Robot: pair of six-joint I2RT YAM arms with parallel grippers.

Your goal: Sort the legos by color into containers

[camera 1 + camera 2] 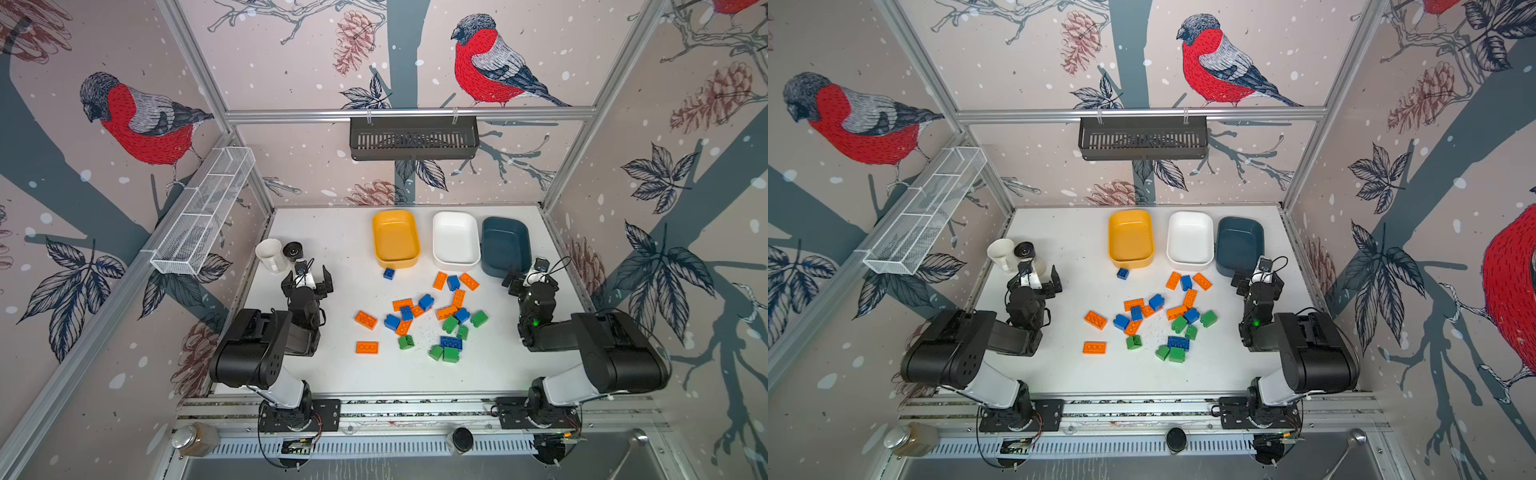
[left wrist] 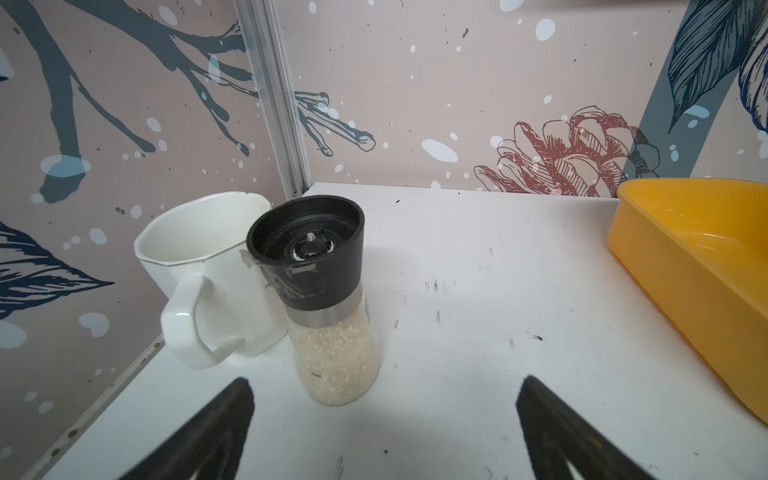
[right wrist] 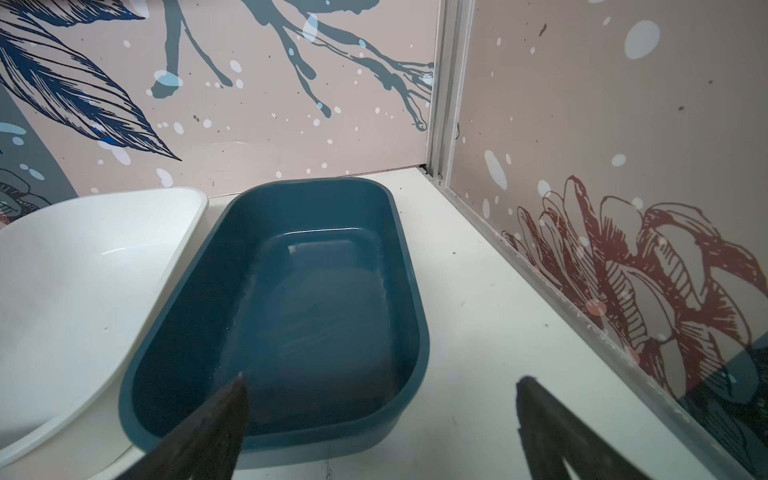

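The left gripper (image 1: 307,281) and the right gripper (image 1: 532,281) are hanging wide open, gripping nothing, one near the white mug (image 1: 269,253), one at the near end of the teal tub (image 1: 505,245), while the legos (image 1: 426,301) are lying scattered on the table (image 1: 332,365) before the yellow tub (image 1: 395,239) and the white tub (image 1: 456,239).
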